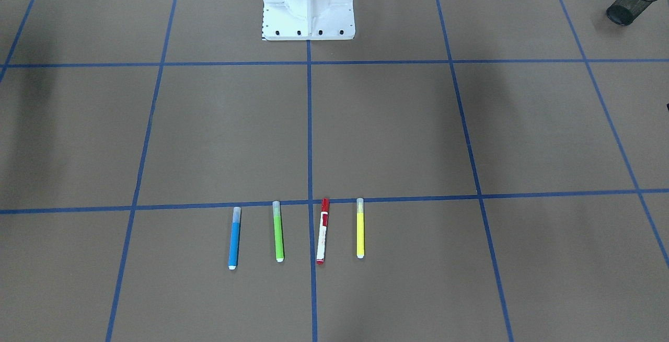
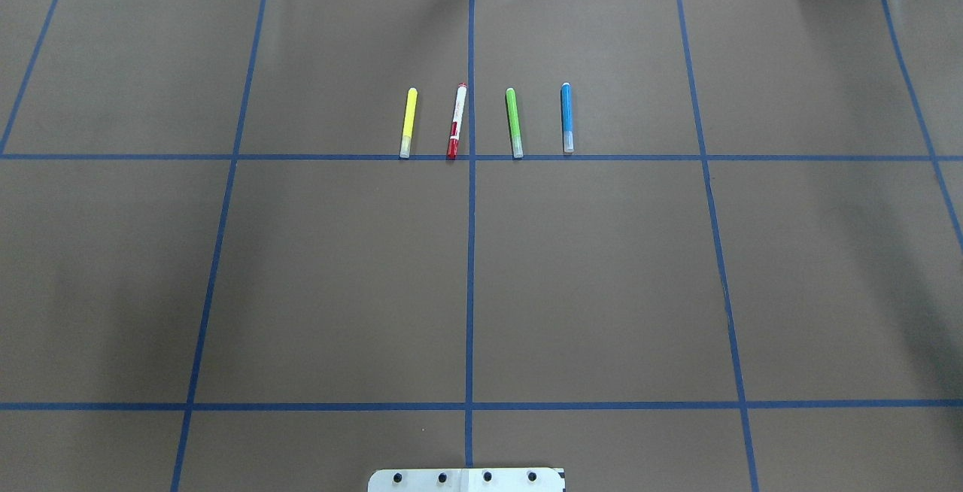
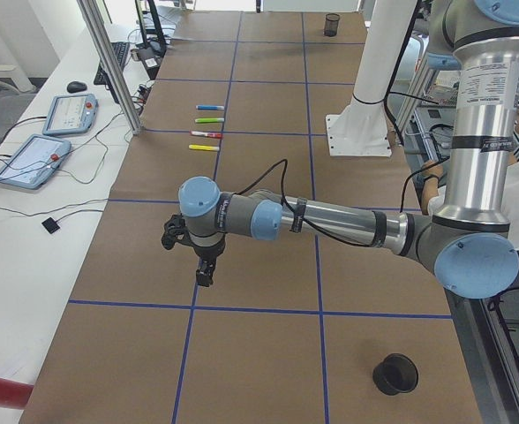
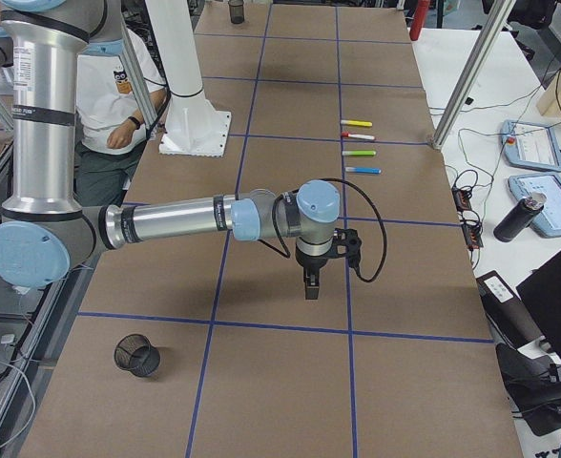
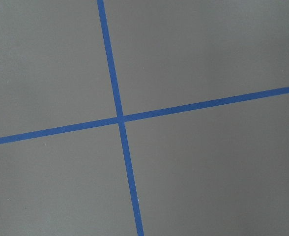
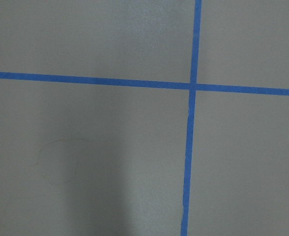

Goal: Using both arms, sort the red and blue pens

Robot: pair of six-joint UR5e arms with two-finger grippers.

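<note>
Flat in one row far across the table [image 2: 338,289]: red pen [image 2: 457,121], second from left, and blue pen [image 2: 566,117], at the right end, among a yellow marker [image 2: 408,122] and a green marker [image 2: 514,122]. Neither lifted nor sorted, seemingly; whole job ahead. Hovering well nearer: left gripper [image 3: 205,276] and right gripper [image 4: 310,286], opening impossible to tell.

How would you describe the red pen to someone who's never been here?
On the brown table with blue tape lines, four markers lie side by side near the far edge. Seen from overhead, the red pen is second from left, between the yellow marker and the green marker. It alone has a white barrel and red cap.
</note>
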